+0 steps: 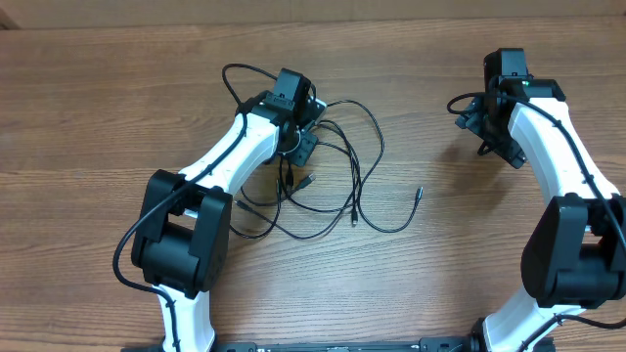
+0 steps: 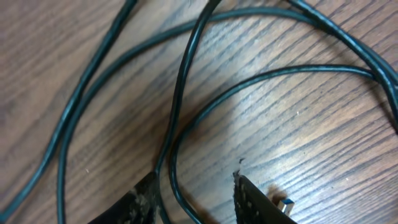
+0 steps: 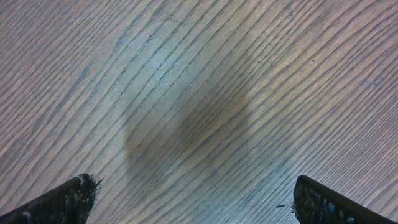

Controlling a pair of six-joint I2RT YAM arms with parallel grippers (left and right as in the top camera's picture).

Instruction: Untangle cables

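Observation:
The cables are thin black cords lying in overlapping loops on the wooden table, left of centre. One small plug end trails out to the right. My left gripper is down among the loops. In the left wrist view several strands of the cables cross the wood. One runs down between the fingers of my left gripper, another lies along the left finger, and the jaws stand apart. A blue-tipped plug shows beside the right finger. My right gripper hangs open over bare wood, far from the cables, with nothing between its fingers.
Thicker black wires run along both white arms. The left arm's base stands at the front left and the right arm's base at the front right. A cable loop reaches toward the back behind the left wrist.

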